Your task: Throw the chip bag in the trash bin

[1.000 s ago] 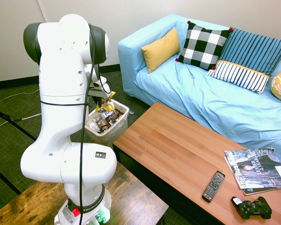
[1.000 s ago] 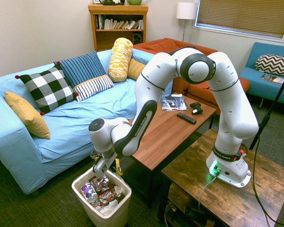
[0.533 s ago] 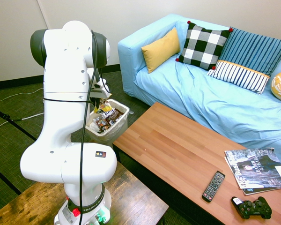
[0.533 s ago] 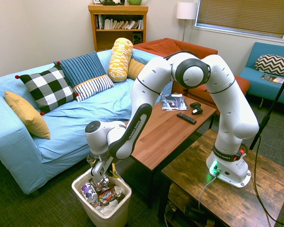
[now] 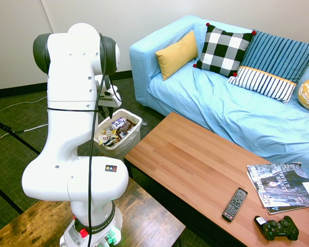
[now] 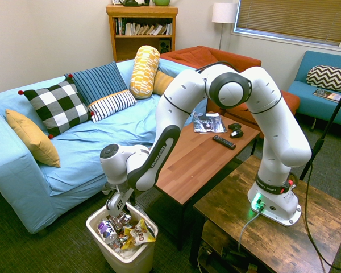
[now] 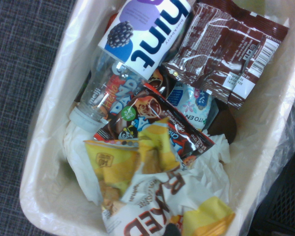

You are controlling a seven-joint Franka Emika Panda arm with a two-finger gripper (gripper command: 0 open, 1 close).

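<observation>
Hovers above the trash bin (image 6: 128, 264) with the hand (image 5: 107, 113) open, fingers apart, gripping nothing. Shows the chip bag (image 7: 152, 196) inside the bin, partly overlapping a dark candy wrapper (image 7: 150, 110).

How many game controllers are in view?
1: the black game controller lies on the wooden coffee table, beside the remote and near the magazines. Both exterior views show it; none appears elsewhere, though the arm hides some spots.

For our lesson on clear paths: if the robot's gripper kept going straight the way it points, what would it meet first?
Probably the litter inside the trash bin, likely a wrapper or the chip bag; which comes first is unclear, since depth is hard to judge.
</observation>
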